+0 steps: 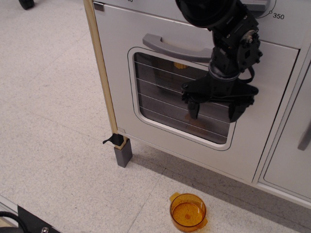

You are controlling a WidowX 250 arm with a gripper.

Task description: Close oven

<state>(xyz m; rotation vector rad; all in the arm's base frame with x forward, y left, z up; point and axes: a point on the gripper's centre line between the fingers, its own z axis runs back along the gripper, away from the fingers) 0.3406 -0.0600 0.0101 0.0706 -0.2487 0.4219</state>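
Observation:
The white toy oven door (141, 141) stands upright and looks flush with the oven front. Its grey curved handle (170, 46) runs across the top, above the rounded window (160, 97) with thin wire lines and a dark interior. My black gripper (215, 109) hangs in front of the right part of the window, below the handle's right end. Its two fingers (193, 108) point down, spread apart, and hold nothing. Whether it touches the door I cannot tell.
An orange translucent cup (188, 212) stands on the speckled floor below the oven. A grey leg (123, 154) and wooden side post (100, 68) mark the unit's left edge. A narrow white cabinet door (291, 145) with a small grey handle is at the right.

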